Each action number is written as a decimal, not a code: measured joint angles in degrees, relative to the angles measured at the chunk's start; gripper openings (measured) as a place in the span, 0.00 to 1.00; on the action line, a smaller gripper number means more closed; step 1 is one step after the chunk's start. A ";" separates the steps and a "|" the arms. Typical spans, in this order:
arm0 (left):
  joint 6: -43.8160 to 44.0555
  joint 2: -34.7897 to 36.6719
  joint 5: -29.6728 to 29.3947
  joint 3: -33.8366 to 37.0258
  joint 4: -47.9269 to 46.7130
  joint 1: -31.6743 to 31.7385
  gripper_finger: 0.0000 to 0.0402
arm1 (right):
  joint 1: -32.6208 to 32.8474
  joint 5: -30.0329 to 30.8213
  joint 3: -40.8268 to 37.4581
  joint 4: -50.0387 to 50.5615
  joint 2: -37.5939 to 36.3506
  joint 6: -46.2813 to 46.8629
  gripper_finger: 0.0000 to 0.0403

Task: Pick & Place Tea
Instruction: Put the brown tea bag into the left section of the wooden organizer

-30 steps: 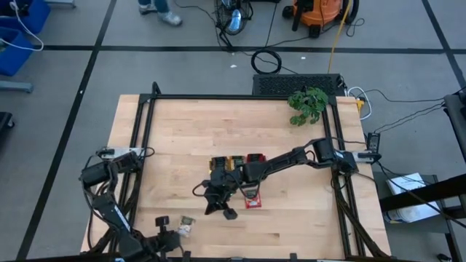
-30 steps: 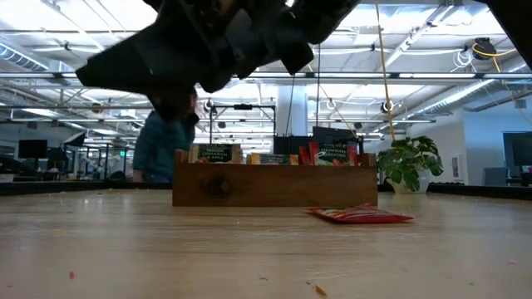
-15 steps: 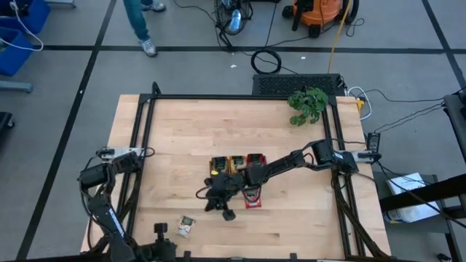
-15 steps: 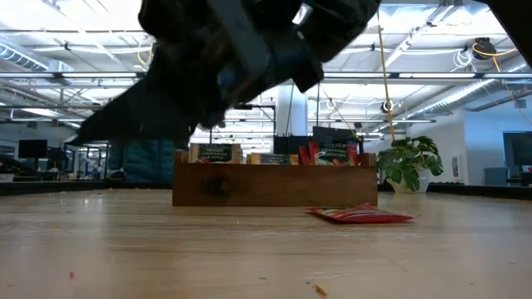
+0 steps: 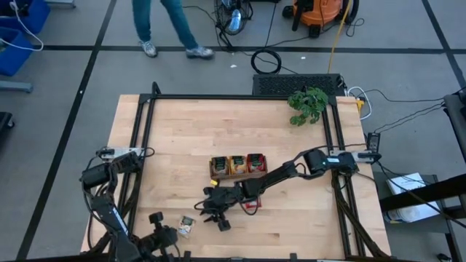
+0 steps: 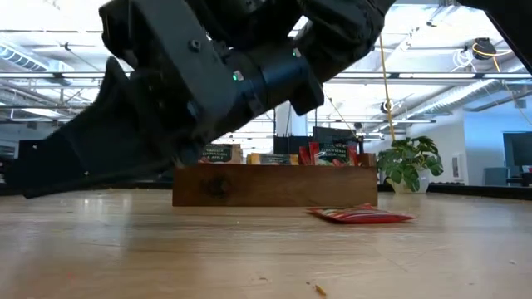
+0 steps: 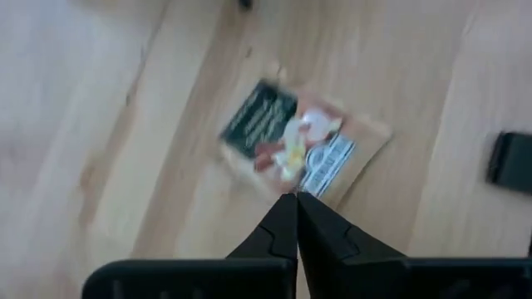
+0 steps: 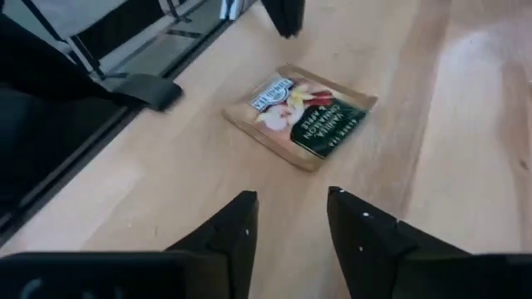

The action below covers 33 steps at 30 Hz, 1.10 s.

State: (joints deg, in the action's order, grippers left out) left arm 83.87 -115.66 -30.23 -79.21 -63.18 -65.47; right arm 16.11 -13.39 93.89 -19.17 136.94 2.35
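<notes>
The right arm has reached farther down the surface (image 5: 167, 131); its tool (image 5: 211, 215) now stands parted and empty near a tea sachet (image 5: 187, 226). The left tool (image 5: 154, 231), pinched shut on nothing, has shifted beside that sachet. A red sachet (image 6: 360, 215) lies before the tray (image 5: 237, 165).

Open workshop hall around a wooden table

The table (image 5: 175, 131) sat on a hard grey floor (image 5: 73, 80) crossed by dark lines; a person (image 5: 166, 25) walked past its far side, near an orange vacuum (image 5: 317, 13), a coiled cable (image 5: 267, 62) and blue bins (image 5: 16, 40). Level across the table, strip lights (image 6: 465, 37) hung under a white beamed ceiling.
</notes>
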 joint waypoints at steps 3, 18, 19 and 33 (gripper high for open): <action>0.50 -0.27 3.24 0.07 0.23 0.42 0.05 | -0.08 -0.08 0.06 1.52 -0.06 0.00 0.35; -8.67 -2.99 6.84 2.20 5.43 7.85 0.07 | 0.03 0.17 0.14 9.75 -0.14 -0.12 0.35; -10.00 -2.88 6.49 2.73 6.50 8.54 0.08 | 0.07 0.17 0.14 9.87 -0.16 -0.04 0.35; -14.46 -2.87 4.00 4.31 9.68 12.72 0.09 | -0.02 -7.67 0.08 9.15 -0.14 15.26 0.35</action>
State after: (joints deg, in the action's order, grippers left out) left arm 69.41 -118.52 -26.23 -74.89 -53.50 -52.76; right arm 16.08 -21.06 93.97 -10.02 136.79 17.61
